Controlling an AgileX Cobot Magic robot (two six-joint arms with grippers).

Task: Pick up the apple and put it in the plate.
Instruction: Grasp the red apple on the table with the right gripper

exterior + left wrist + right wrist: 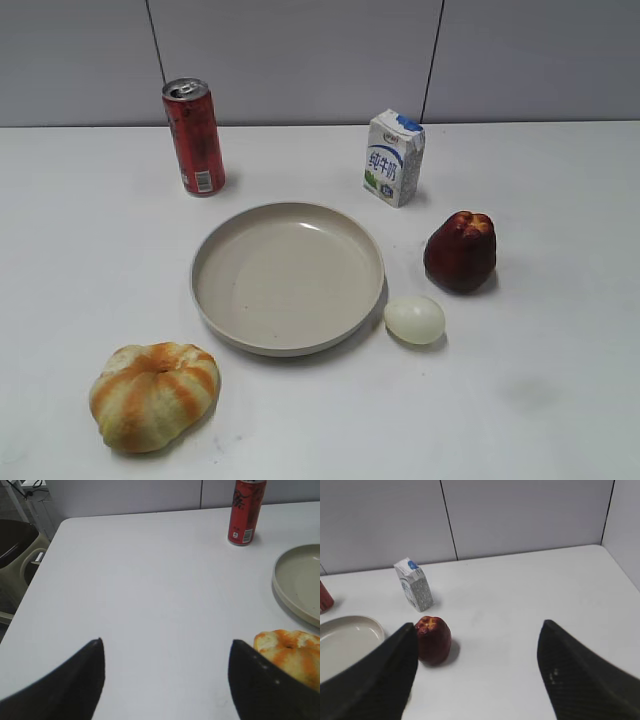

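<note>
Exterior view: the apple (pixel 460 251) stands upright on the white table (pixel 560 400), to the right of the plate (pixel 287 277) and apart from it, its lobed crown uppermost. An egg (pixel 415 319) lies just in front of the apple and very near the plate's rim; a milk carton (pixel 394 157) stands behind, a red can (pixel 194 136) at rear left, and a pumpkin-shaped bun (pixel 154 394) at front left. The plate is bare. Neither arm appears in this view.

Right wrist view: the right gripper (pixel 477 672) has its jaws spread wide and holds nothing; the apple sits beside the left finger, off the gap's centre line and well ahead of the tips. Left wrist view: the left gripper (pixel 167 677) is likewise wide apart and empty, above bare table near the bun.

Judged hazards. The grasp has not begun, and the right arm is the nearer. Closing without first centring on the fruit could let one finger strike its side and roll or topple it. The tapered, glossy body may slip upward out of a low or weak pinch. A carry path straight to the plate passes close to the egg, which a lowered finger could knock; the carton is at similar risk on a rearward approach. Release from height could let the fruit bounce over the shallow rim.
</note>
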